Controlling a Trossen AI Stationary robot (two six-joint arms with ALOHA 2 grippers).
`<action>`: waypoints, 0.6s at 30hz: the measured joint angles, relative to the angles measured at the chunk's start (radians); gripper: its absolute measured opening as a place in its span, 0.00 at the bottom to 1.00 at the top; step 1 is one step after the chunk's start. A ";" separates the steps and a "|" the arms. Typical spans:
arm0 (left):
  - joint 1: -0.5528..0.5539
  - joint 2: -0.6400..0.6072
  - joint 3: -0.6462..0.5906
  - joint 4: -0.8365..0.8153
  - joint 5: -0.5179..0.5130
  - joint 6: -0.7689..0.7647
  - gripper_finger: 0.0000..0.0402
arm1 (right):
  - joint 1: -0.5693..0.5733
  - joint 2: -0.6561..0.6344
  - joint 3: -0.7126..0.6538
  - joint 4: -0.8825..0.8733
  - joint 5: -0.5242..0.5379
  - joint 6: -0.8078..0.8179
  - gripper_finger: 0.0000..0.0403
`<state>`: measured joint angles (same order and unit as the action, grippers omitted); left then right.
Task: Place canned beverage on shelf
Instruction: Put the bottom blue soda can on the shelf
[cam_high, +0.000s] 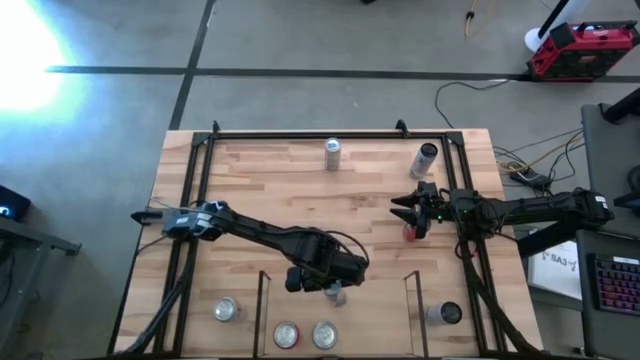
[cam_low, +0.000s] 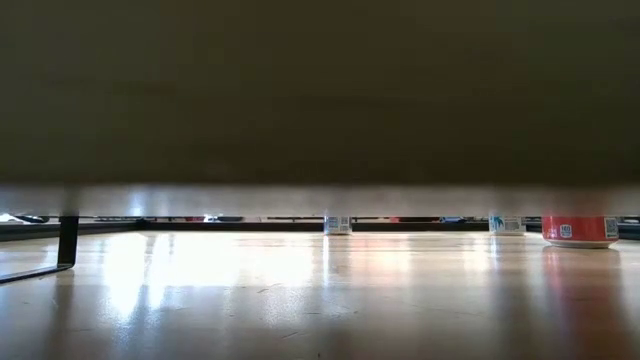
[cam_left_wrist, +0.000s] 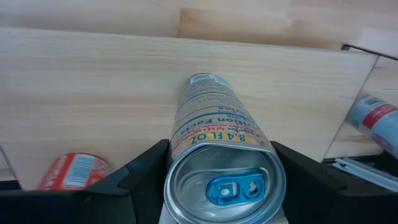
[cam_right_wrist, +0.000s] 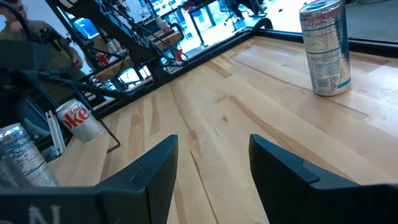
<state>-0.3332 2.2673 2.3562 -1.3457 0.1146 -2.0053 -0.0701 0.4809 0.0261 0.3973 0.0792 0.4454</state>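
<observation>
Over the shelf (cam_high: 262, 300) floor, the left end effector (cam_left_wrist: 221, 186) clamps the slim can (cam_left_wrist: 217, 143).

The surface (cam_high: 300, 190) is pale wood planks, smooth with a soft sheen that mirrors light in the low view. The canned beverage (cam_left_wrist: 221, 168) is shiny bare metal with a printed wrap and a blue tab, held between matt black plastic-looking fingers (cam_left_wrist: 140, 171). The shelf (cam_high: 262, 300) has thin black metal rails, matt.
</observation>
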 joint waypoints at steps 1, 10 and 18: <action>0.000 0.000 0.000 -0.008 0.000 0.007 0.58 | 0.000 0.000 0.000 0.000 0.000 0.000 0.45; 0.001 -0.005 0.001 -0.042 0.000 0.032 0.58 | 0.000 0.000 0.000 0.000 0.000 0.000 0.45; 0.001 -0.005 0.000 -0.035 0.000 0.030 0.64 | 0.000 0.000 0.000 0.000 0.000 0.000 0.45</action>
<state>-0.3321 2.2620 2.3566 -1.3804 0.1150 -1.9749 -0.0703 0.4812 0.0262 0.3973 0.0788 0.4454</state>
